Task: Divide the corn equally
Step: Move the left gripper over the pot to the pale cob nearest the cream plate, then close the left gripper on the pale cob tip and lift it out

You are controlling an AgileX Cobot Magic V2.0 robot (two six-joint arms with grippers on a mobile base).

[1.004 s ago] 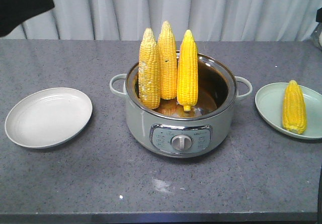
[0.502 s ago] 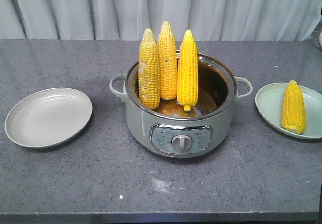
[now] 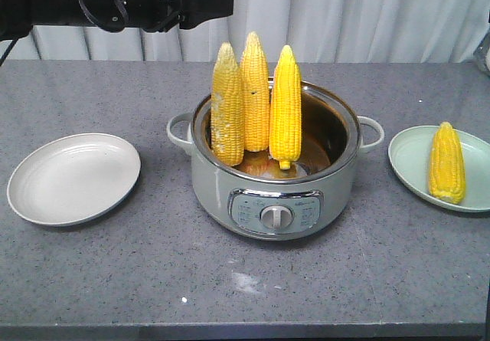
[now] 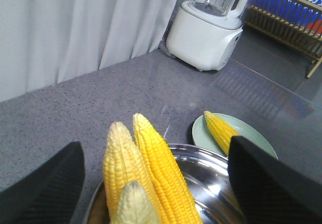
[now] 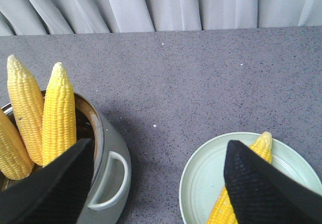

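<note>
Three cobs of corn stand upright in the pot [image 3: 276,180]: a pale one [image 3: 227,103], a middle one [image 3: 255,88] and a deep yellow one [image 3: 285,103]. A fourth cob [image 3: 447,162] lies on the green plate [image 3: 409,157] at the right. My left gripper [image 3: 218,4] hangs open, high and just left of the standing cobs; in the left wrist view its gripper [image 4: 155,143] frames their tips [image 4: 161,168] without touching. My right gripper [image 5: 158,143] is open above the gap between the pot handle [image 5: 113,181] and the green plate [image 5: 211,178].
An empty white plate [image 3: 73,177] sits left of the pot. A white blender [image 4: 206,27] stands at the back by the curtain, beyond the green plate [image 4: 251,138]. A wooden rack is behind it.
My left arm has swung in from the top left corner and rightward until its gripper is near the standing cobs. The corn, pot and plates have not moved.
</note>
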